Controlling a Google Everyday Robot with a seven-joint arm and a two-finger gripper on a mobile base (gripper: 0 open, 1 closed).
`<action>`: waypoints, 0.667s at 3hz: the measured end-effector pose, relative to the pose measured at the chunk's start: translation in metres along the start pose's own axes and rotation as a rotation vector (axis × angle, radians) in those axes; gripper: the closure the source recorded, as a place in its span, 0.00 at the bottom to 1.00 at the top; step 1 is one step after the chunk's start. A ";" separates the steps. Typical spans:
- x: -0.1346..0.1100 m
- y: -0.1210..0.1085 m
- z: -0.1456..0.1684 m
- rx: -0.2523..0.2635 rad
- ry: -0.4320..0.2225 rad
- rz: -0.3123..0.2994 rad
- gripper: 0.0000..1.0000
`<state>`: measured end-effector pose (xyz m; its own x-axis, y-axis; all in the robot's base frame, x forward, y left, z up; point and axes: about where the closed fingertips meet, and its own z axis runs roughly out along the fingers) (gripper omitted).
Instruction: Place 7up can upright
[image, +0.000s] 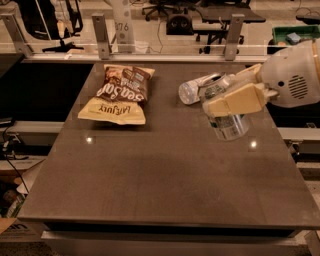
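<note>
The 7up can (229, 125) is silvery with green marks. It is held in my gripper (217, 101) over the right part of the dark table (165, 175), close to upright with a slight tilt. The beige fingers (235, 100) are shut across the can's middle, so only its top and lower part show. I cannot tell whether the can's base touches the table. The white arm housing (292, 75) reaches in from the right edge.
A clear plastic water bottle (192, 90) lies on its side just behind and left of the can, close to the gripper. A brown and yellow chip bag (117, 95) lies at the back left. A rail with posts (107, 37) runs behind the table.
</note>
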<state>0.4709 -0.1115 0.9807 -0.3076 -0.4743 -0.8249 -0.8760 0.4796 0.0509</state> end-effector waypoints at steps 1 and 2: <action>-0.006 0.003 -0.007 -0.010 -0.133 -0.020 1.00; -0.004 0.005 -0.012 -0.017 -0.256 -0.036 1.00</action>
<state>0.4634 -0.1168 0.9909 -0.1738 -0.2876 -0.9419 -0.8917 0.4519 0.0266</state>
